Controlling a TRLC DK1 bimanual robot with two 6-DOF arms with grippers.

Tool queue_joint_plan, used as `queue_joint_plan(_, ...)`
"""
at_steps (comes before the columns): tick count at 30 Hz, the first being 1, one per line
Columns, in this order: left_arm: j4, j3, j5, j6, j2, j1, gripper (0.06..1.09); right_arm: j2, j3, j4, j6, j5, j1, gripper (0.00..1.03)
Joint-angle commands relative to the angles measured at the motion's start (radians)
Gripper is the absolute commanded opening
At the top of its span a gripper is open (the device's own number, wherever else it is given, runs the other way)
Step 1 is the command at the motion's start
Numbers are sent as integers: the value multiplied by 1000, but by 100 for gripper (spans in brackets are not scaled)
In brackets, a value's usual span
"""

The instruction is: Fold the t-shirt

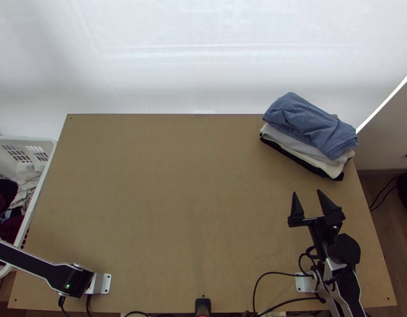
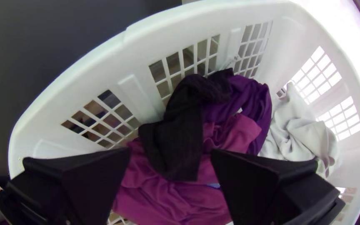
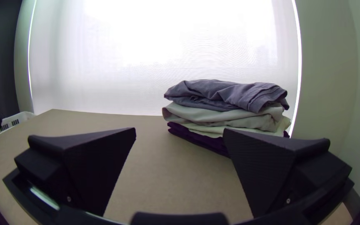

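The left gripper (image 2: 169, 154) is open, its two wide flat black fingers standing well apart over clothes in the white plastic laundry basket (image 2: 84, 62). Below and between the fingers, a black cloth (image 2: 173, 150) lies bunched across a crumpled magenta cloth (image 2: 167, 202). A bunched deep purple cloth (image 2: 255, 100) lies beside the black one, and a rumpled light grey cloth (image 2: 298, 137) rests near the basket's wall.

The right gripper (image 1: 307, 192) is also open, with a wide gap between its fingers, above the right side of the light brown wooden table (image 1: 177, 185). Near it, at the table's far right corner, is a stack of folded garments: a wrinkled blue-grey cloth (image 1: 309, 124) on top, then a pale grey cloth (image 3: 230, 116), a cream cloth (image 3: 209, 130) and, at the bottom, a dark purple cloth (image 3: 201, 141).

Which garment is the t-shirt cannot be told, in the basket or in the stack. The basket stands beside the table's left edge. Beyond the table's far edge hangs a bright white screen (image 1: 203, 53), and black cables (image 1: 261, 277) curve along the near edge.
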Motion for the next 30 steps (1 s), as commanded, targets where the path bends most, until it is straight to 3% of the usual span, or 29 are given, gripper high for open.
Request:
queue_joint_plan(1, 9, 33, -11, 28, 54, -22, 89, -9, -13, -3, -7, 0, -2, 98)
queue_joint_plan(22, 101, 48, -120, 84, 176, -37, 88, -9, -13, -3, -7, 0, -2, 98)
queue_joint_plan(23, 105, 48, -126, 90, 177, -36, 85, -9, -13, -3, -7, 0, -2, 98)
queue_joint_plan(24, 125, 46, -138, 100, 180, -34, 72, -9, -15, -3, -7, 0, -2, 98)
queue_joint_plan(25, 156, 46, -144, 106, 182, -30, 50, -9, -13, -3, -7, 0, -2, 98)
queue_joint_plan(26, 205, 46, -157, 113, 182, -24, 21, -9, -13, -3, -7, 0, -2, 98)
queue_joint_plan(27, 243, 46, -167, 126, 182, -21, 9, -9, -13, -3, -7, 0, -2, 98)
queue_joint_plan(30, 246, 46, -170, 152, 171, -13, 9, -9, -15, -3, -7, 0, -2, 98)
